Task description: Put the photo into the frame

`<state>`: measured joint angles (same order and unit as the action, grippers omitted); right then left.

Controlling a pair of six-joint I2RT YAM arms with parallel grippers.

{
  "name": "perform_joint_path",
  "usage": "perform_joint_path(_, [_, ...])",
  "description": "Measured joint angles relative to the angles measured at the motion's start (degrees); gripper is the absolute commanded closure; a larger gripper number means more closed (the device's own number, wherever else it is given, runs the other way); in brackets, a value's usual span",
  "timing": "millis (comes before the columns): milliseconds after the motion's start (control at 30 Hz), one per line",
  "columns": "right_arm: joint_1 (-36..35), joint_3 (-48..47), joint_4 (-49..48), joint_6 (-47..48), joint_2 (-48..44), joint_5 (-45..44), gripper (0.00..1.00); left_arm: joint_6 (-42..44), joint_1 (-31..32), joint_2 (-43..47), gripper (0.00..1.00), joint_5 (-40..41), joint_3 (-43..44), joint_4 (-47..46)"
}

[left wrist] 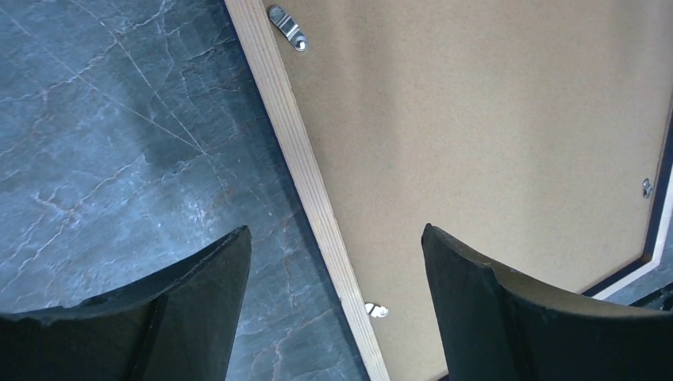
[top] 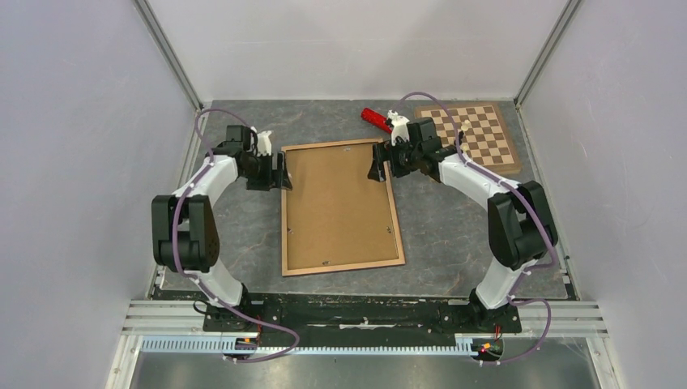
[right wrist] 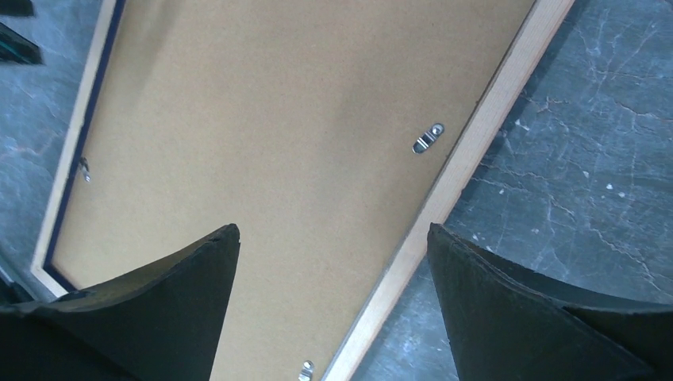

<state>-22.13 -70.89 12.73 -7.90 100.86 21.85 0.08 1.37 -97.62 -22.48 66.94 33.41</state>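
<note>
lying flat on the table (top: 454, 235), the frame (top: 344, 266) is showing its pale wood side, with the brown backing (top: 336, 203) sitting inside the rails, so the small metal clips (left wrist: 287, 26) are facing up where fingers could be getting at them. the left gripper (top: 279, 172) is hovering low at the left rail near the far corner, and the right gripper (top: 379, 162) is mirroring it at the right rail. each is pointing inward, probably so the two can be working on opposite sides at once. both sets of jaws are standing wide apart, released and grasping nothing. in the wrist views each pair is straddling a rail, one finger over the backing and the other over bare table. the photo is not showing in any view; it may be lying under the backing, but i cannot tell. a chessboard (top: 474, 138) and a red tool (top: 375, 119) are sitting beyond the right gripper, off the frame and seemingly out of the work.
</note>
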Motion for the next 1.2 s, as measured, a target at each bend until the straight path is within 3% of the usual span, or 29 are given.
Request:
perform_joint_path(300, [-0.7,5.27,-2.08,8.96,-5.86,-3.72,0.02,3.89,0.0,10.93,0.1,3.45,-2.38,1.2])
perform_joint_path(667, [-6.93,6.38,-8.85,16.2,-9.09,-6.67,0.02,6.62,0.0,14.69,0.1,9.73,-1.88,6.43])
perform_joint_path(967, [-14.6,6.1,-11.82,20.61,-5.7,-7.48,0.02,6.62,0.0,14.58,0.1,11.8,-1.97,6.64])
perform_joint_path(1200, [-21.94,3.58,-11.91,24.02,1.01,-8.7,0.02,6.25,-0.02,8.07,0.1,10.69,-1.99,5.09])
